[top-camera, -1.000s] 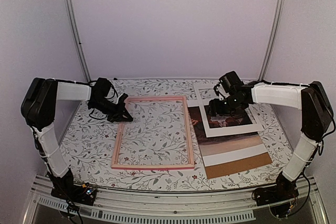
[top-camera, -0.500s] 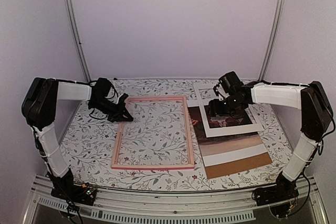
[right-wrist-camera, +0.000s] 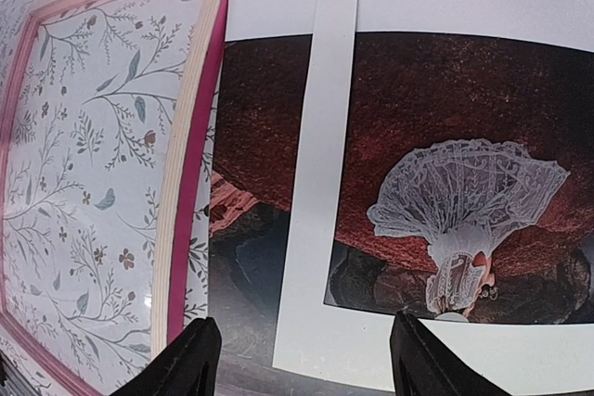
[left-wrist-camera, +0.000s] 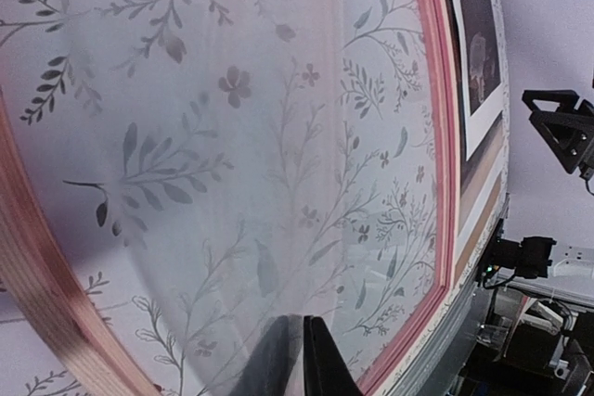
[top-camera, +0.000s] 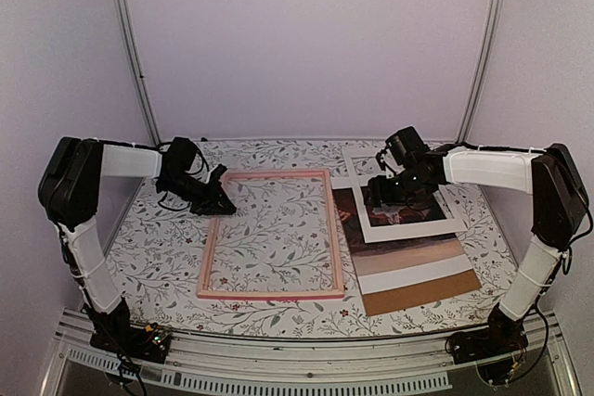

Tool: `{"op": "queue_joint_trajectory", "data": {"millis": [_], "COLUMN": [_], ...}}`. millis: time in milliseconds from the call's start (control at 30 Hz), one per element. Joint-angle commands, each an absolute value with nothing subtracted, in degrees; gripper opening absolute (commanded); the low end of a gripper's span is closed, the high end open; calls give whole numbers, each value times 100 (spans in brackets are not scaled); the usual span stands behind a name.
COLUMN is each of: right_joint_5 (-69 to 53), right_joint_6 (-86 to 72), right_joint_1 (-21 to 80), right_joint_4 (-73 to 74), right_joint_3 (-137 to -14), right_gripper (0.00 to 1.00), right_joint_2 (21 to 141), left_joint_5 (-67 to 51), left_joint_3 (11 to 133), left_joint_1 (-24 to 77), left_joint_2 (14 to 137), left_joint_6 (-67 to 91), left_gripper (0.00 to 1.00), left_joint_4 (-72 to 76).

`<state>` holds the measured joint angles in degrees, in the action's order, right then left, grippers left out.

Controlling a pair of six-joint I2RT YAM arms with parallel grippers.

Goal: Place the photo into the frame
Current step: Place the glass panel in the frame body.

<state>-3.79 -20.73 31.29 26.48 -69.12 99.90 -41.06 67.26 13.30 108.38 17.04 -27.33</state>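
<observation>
While right fingers [right-wrist-camera: 190, 364] spread, photo [right-wrist-camera: 418, 90] beneath

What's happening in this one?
The right gripper hovers open over the white mat, which lies on the photo. The left gripper is at the far left corner of the frame, which lies flat on the table beside them. The photo is not yet in the frame.

My left arm [top-camera: 125, 161] and right arm [top-camera: 487, 169] wear white sleeves between black joints; black cables [top-camera: 199, 166] loop behind my jaws, whose fingers [right-wrist-camera: 190, 359] are matte black.
</observation>
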Motion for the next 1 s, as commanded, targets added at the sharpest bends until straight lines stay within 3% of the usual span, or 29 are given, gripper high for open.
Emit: {"op": "queue_joint_trajectory", "data": {"millis": [0,267,967], "right_joint_5": [-466,-478,-1186], "right_joint_6": [-2040,-2030,-2007], "right_joint_1": [3211,3451,5089], "right_joint_4": [2538,2493,2125], "right_joint_3": [-6985,-7175,-9140], "right_gripper": [67,67,67], "right_joint_2": [10109,10146,11861], "left_joint_5": [-3972,-3876,-3666], "left_joint_3": [6794,6798,6673], "left_joint_1": [1366,1379,1527], "left_joint_2": [10859,10828,10729], "left_joint_6": [1676,1705,1723], "left_gripper": [14,28,37], "left_joint_4": [-2558,-2561,-2567]}}
